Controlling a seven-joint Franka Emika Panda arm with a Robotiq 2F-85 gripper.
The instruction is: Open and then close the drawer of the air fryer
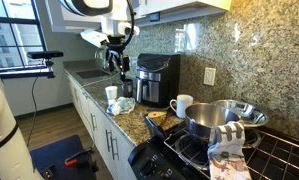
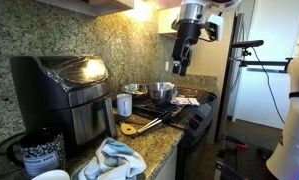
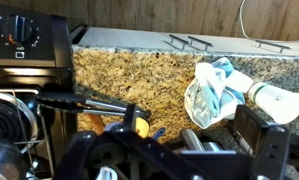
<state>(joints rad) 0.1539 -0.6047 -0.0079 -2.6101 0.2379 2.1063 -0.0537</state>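
The air fryer (image 1: 156,75) is a boxy black appliance standing on the granite counter against the wall; it also shows large in an exterior view (image 2: 61,90). Its drawer (image 1: 151,93), the silver lower front (image 2: 90,120), sits flush with the body. My gripper (image 1: 119,66) hangs in the air above the counter, apart from the air fryer and well above drawer height; it also shows in an exterior view (image 2: 179,66). In the wrist view the gripper (image 3: 184,150) is open and empty, looking down on the counter. The air fryer is partly in the wrist view.
A blue-white cloth (image 1: 119,103) (image 3: 217,90) lies on the counter near its edge. A white mug (image 1: 181,104) stands beside the air fryer. A steel pot (image 1: 224,118) sits on the stove (image 1: 179,150) and utensils lie on the counter beside it. A sink (image 1: 92,72) lies beyond.
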